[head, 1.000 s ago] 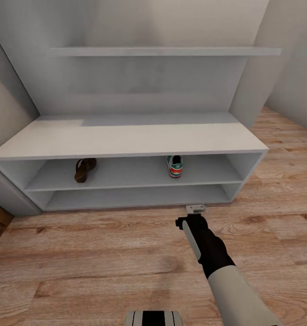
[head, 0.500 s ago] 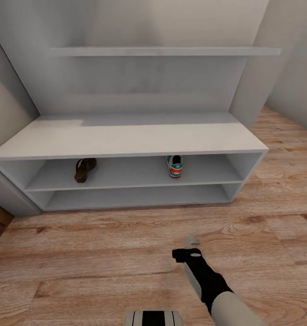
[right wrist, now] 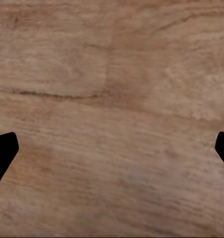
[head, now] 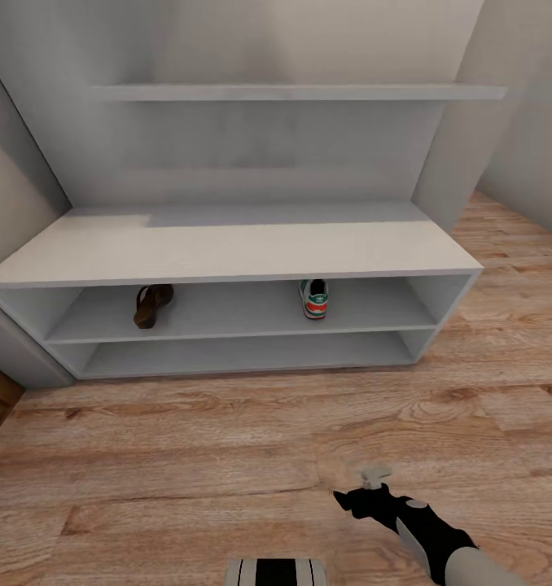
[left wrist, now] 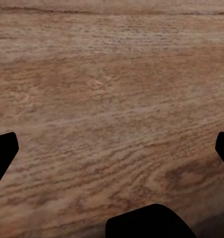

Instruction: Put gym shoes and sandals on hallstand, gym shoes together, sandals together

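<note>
On hallstand [head: 227, 244] upper shelf: one sandal [head: 152, 304] left, one gym shoe [head: 313, 298] right, well apart. Both likely light; sandal floppy, grab midsole. Right gripper [head: 374, 475] empty over floor [head: 186, 456], spread unclear.

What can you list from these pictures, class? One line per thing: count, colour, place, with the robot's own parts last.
hallstand: one, pale grey, against the wall, with two open shelf rows.
wall shelf: one, pale grey, above the hallstand.
sandal: one seen, dark reddish-brown, upper shelf row, toward the left.
gym shoe: one seen, white with green and red, upper shelf row, right of centre, well apart from the sandal.
corridor floor: brown wood-grain planks, in front of the hallstand.
right arm: one, black and pale, low over the floor at lower right.
right tool: one, pale, at the arm's tip, holding nothing; its fingers are spread wide in the right wrist view.
</note>
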